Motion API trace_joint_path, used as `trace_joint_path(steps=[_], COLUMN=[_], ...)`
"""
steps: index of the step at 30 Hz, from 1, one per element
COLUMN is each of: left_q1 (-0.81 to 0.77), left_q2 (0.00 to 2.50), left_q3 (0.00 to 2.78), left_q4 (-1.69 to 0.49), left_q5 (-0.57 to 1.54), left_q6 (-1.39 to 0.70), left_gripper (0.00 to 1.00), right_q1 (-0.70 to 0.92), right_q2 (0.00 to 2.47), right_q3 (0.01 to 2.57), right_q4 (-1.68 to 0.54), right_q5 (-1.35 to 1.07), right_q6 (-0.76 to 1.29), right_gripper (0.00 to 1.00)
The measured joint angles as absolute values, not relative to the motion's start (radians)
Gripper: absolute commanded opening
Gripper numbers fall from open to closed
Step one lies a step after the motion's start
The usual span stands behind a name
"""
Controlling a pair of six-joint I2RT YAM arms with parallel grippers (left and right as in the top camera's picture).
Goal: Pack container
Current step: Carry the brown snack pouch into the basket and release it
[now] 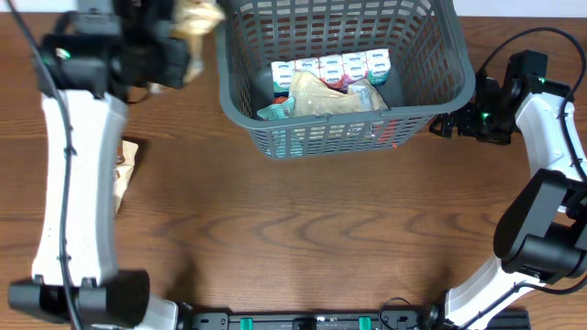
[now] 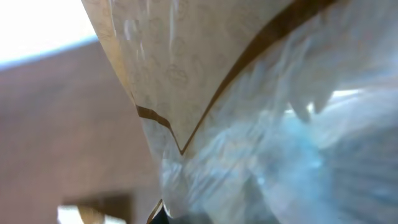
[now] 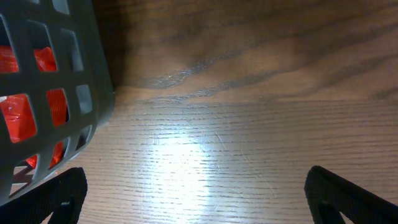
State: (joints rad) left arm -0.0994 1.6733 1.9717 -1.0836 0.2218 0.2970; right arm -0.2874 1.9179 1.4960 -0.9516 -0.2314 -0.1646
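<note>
Brown wood-grain bench [image 1: 303, 229] bears the large dark grey slotted plastic basket [image 1: 312, 137] at upper centre; left jaws, clamped on a crinkly beige-and-clear snack packet [image 1: 197, 16] at upper left, probably must next swing it over the rim, right jaws gaping empty.

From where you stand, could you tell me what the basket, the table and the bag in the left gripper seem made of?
Basket: looks like dark grey moulded plastic, matt; slotted lattice walls, thick rim. Table: wood or wood-look laminate, slight sheen; grain lines and lamp glare show. Bag: thin crinkled film, part printed beige, part clear and glossy; probably plastic.
</note>
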Motion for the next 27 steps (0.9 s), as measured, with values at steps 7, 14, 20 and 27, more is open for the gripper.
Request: trace_joint_path(steps=[7, 14, 20, 27], left_q1=[-0.34, -0.41, -0.407, -0.407], left_q2=[1.641, 1.684, 1.834, 2.009], left_q3=[1.972, 1.972, 1.972, 1.971], left_q4=[-1.019, -0.984, -0.931, -0.936], left_q5=[0.24, 0.24, 0.236, 0.229], left_q6=[0.51, 0.735, 0.852, 0.938], left_gripper=[0.06, 0.06, 0.06, 0.11], right_q1=[-0.287, -0.287, -0.287, -0.287], right_q2=[1.918, 1.918, 1.918, 1.918], right_q3=[1.496, 1.496, 1.496, 1.496], right_q4=[-0.952, -0.952, -0.952, -0.953], right_q5=[-0.231, -0.231, -0.231, -0.232], right_q6=[-0.165, -0.165, -0.165, -0.165], right_gripper=[0.99, 0.99, 0.99, 0.99])
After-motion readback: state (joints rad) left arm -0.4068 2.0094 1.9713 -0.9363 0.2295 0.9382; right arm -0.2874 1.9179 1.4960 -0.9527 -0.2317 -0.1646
